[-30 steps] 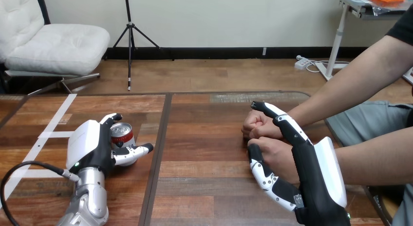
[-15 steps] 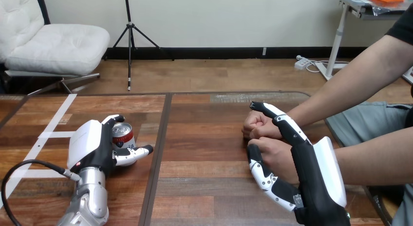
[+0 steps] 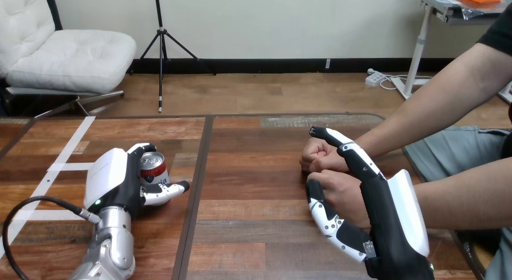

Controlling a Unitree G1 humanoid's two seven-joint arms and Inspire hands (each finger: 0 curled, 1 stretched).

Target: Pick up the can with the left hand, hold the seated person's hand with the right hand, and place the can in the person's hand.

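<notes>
Red-and-silver can (image 3: pixel 153 168) stands upright on the table (image 3: pixel 253 192), within the left hand (image 3: pixel 112 180).

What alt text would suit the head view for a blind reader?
The robot's left hand curls round an upright red-and-silver can on the wooden table. Its right hand is open beside the person's nearer fist, which lies between its thumb and fingers.

We note: can (image 3: pixel 153 167) on desk (image 3: pixel 253 189) at 9 o'clock, within left hand (image 3: pixel 112 180), fingers (image 3: pixel 137 148) behind it. At 3 o'clock, person's nearer hand (image 3: pixel 341 192) between right hand (image 3: pixel 386 213) thumb and fingers; person's farther hand (image 3: pixel 317 154) just behind, at its 11.
</notes>
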